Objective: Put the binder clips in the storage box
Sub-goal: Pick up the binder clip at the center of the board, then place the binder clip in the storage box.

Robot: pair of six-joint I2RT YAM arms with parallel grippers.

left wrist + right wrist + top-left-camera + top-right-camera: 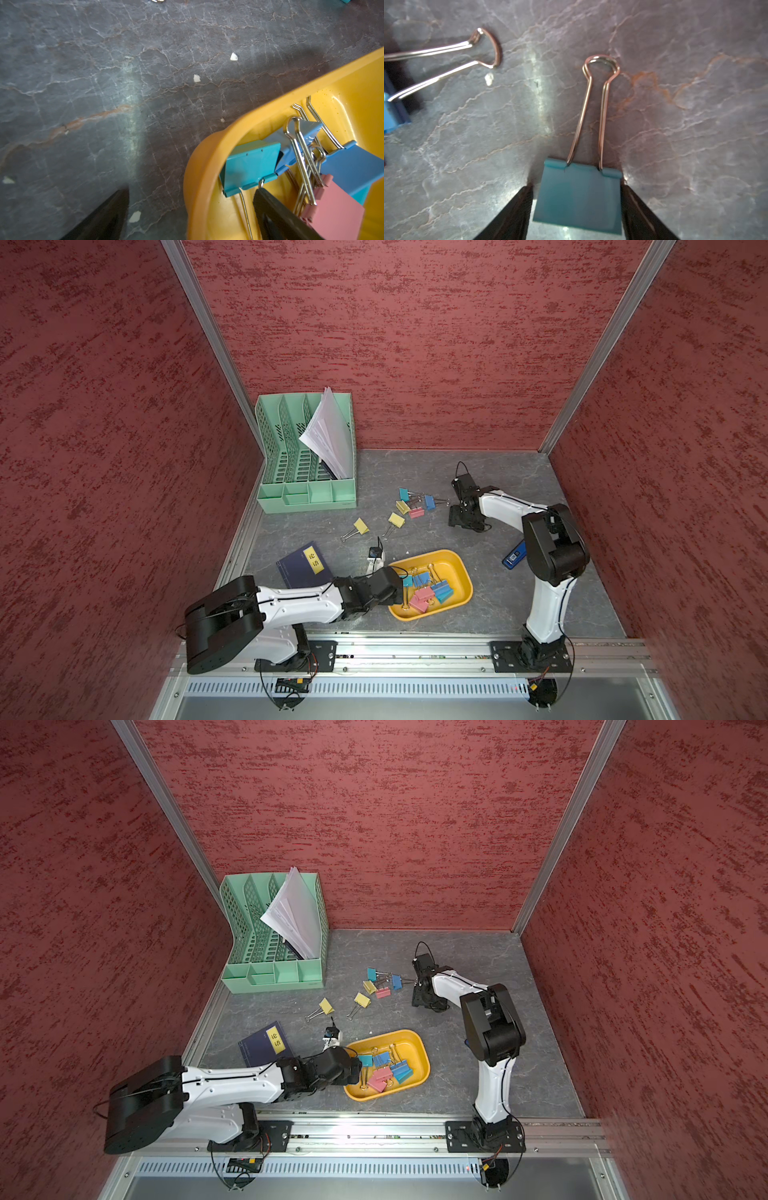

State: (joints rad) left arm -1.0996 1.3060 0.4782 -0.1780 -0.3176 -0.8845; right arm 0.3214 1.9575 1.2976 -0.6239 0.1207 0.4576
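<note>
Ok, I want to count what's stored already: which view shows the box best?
A top view: both show the whole box from above, with the clips inside. In the left wrist view only one corner of the box shows, close up, with some clips. The right wrist view shows none of it.

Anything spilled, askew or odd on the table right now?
Small white scraps litter the tabletop beside the storage box. The papers in the green organizer lean askew, fanned out. Nothing looks damaged.
</note>
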